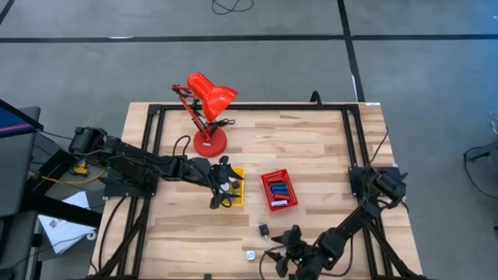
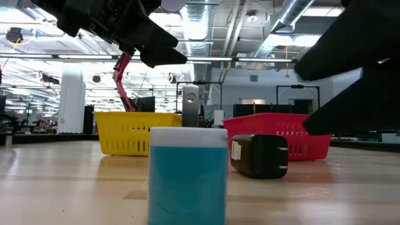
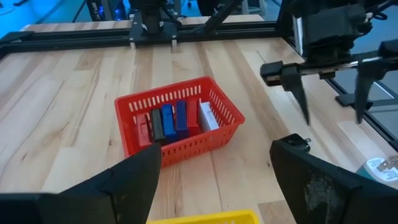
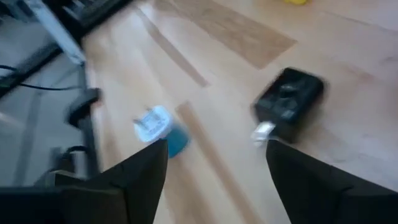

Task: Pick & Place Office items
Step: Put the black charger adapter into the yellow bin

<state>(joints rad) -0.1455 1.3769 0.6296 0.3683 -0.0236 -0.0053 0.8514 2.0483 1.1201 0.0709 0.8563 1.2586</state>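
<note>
At the near edge of the table, close to the low camera, a small blue and white plug adapter with metal prongs, standing upright on the wood; in the high view seen as a tiny white dot (image 1: 250, 253) near the front edge. Just behind it and slightly to the right, a black adapter-like block (image 2: 260, 155) lying on the boards, not touching the plug adapter, with a silvery prong visible in the right wrist view (image 4: 287, 101). Above this spot, the right gripper (image 1: 285, 263), low over the front of the table, jaws spread wide with nothing between them, both the plug adapter and the black block lying free beyond the fingers (image 4: 118, 186). Farther back, toward the middle of the table, a red basket (image 1: 278, 190) holding several flat blue and red pieces side by side, plus one dark and one white piece (image 3: 172, 121). Just left of it, a yellow basket (image 1: 236, 192), with the left gripper (image 1: 220, 187) hanging over it, jaws also spread apart and empty. Inside the yellow basket, small white and dark pieces. At the far side of the table, a red desk lamp (image 1: 207, 109), standing on its round base, just behind the yellow basket
</note>
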